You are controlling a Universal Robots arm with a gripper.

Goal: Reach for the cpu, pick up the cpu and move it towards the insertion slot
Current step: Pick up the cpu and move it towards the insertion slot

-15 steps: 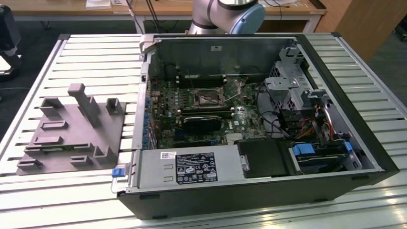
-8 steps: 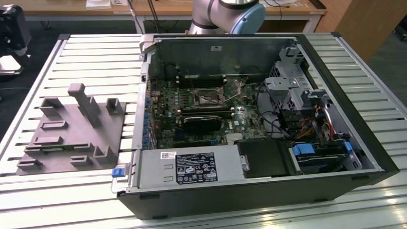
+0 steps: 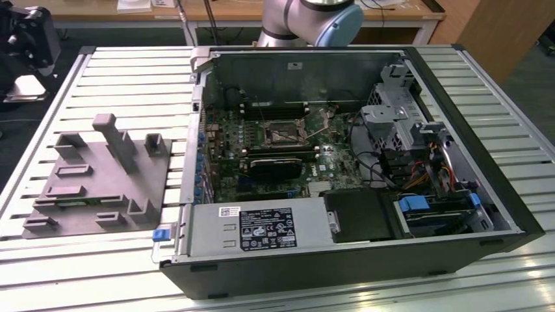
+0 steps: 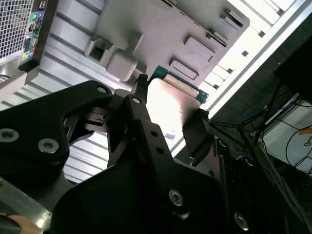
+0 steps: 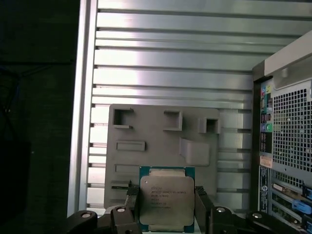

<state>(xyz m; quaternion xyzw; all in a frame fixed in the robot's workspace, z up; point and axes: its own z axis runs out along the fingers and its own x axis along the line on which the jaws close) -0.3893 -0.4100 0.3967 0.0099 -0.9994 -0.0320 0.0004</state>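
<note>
The cpu (image 5: 166, 197) is a square chip with a shiny silver top and a thin green rim. It sits between the two black fingers (image 5: 131, 201) of my gripper (image 5: 166, 207), which is shut on its opposite edges. I hold it well above the grey fixture plate (image 5: 161, 141). In the second wrist view the cpu (image 4: 170, 105) glares bright between the fingertips (image 4: 140, 92), with the gripper (image 4: 168, 114) over the same plate (image 4: 161, 29). The insertion slot (image 3: 284, 132), a square socket with a dark centre and metal frame, lies on the motherboard inside the open computer case.
The open computer case (image 3: 485, 214) lies on a slatted metal table (image 3: 130, 71), with the grey fixture plate (image 3: 95, 182) at the exterior view's left. Inside are a power supply (image 3: 260, 227), cables and drive bays (image 3: 425, 162). The arm's base (image 3: 308, 19) stands behind the case.
</note>
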